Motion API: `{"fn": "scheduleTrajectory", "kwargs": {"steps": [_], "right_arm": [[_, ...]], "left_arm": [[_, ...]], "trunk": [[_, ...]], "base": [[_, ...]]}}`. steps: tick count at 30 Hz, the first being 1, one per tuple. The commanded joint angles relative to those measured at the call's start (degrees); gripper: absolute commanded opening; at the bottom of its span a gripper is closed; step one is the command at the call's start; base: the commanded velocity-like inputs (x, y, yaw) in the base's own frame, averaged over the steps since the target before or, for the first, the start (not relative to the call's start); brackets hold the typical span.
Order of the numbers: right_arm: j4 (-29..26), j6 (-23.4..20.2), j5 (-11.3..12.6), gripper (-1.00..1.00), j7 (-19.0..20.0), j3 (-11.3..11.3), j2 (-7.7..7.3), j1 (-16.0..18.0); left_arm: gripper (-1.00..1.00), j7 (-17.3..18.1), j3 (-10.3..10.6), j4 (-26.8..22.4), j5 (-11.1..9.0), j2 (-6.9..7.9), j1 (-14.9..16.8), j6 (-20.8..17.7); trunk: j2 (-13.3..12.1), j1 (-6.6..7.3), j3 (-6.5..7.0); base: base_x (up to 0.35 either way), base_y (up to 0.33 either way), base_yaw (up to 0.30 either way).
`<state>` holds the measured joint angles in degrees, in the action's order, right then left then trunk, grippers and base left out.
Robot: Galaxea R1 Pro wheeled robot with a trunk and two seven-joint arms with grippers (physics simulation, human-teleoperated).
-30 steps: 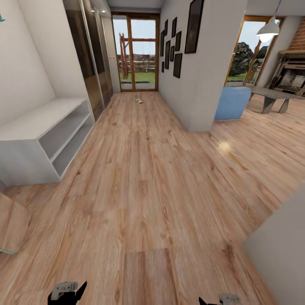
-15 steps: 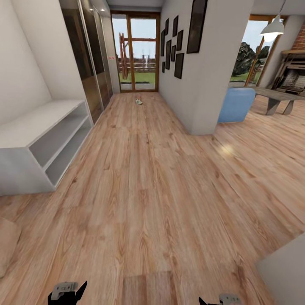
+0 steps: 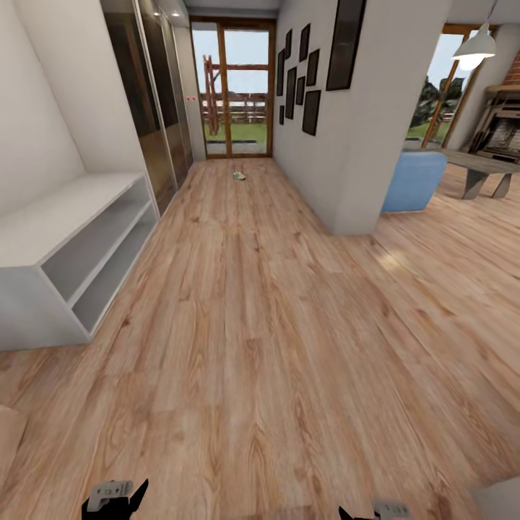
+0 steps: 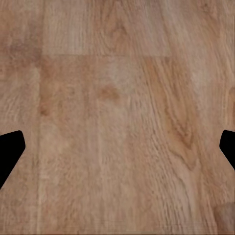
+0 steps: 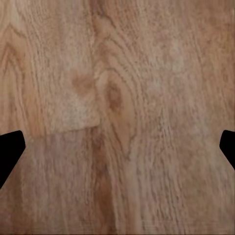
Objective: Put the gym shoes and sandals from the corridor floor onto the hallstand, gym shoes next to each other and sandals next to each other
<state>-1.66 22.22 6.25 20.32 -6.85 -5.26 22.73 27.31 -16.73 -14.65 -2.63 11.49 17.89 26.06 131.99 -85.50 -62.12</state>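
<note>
Your head view takes in the whole corridor: floor [image 3: 245,325], rack [image 3: 72,238] at left against the wall, and one pale shoe [image 3: 237,174] far down by the glass door [image 3: 232,90], too small to tell which kind. Rack shelves look bare. Your wrist views give wood planks with black fingertips [image 4: 11,152] at both edges, wide apart, so left gripper [image 4: 117,152] and right gripper [image 5: 117,152] are both spread, nothing between them. In the head view the left gripper [image 3: 115,498] and right gripper [image 3: 375,511] sit low at the bottom edge, above the floor. Mirrored wardrobe [image 3: 148,101] beyond the rack, frames [image 3: 310,65] on the right wall, blue chair [image 3: 414,180] past the wall's corner.
</note>
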Motion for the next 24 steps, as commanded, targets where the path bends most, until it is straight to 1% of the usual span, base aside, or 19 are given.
{"fn": "scheduleTrajectory", "kwargs": {"steps": [1, 24], "right_arm": [[0.1, 0.0, 0.6, 1.00, 0.6, -0.3, -0.01, 0.0], [0.1, 0.0, 0.6, 1.00, 0.6, -0.3, -0.01, 0.0]], "left_arm": [[1.00, 0.6, -0.3, 0.1, -0.3, 0.00, 0.0, 0.0], [1.00, 0.6, -0.3, 0.1, -0.3, 0.02, 0.0, 0.0]], "trunk": [[0.0, -0.02, -0.05], [0.0, -0.02, -0.05]], "base": [[0.308, 0.125, 0.000], [0.308, 0.124, 0.000]]}}
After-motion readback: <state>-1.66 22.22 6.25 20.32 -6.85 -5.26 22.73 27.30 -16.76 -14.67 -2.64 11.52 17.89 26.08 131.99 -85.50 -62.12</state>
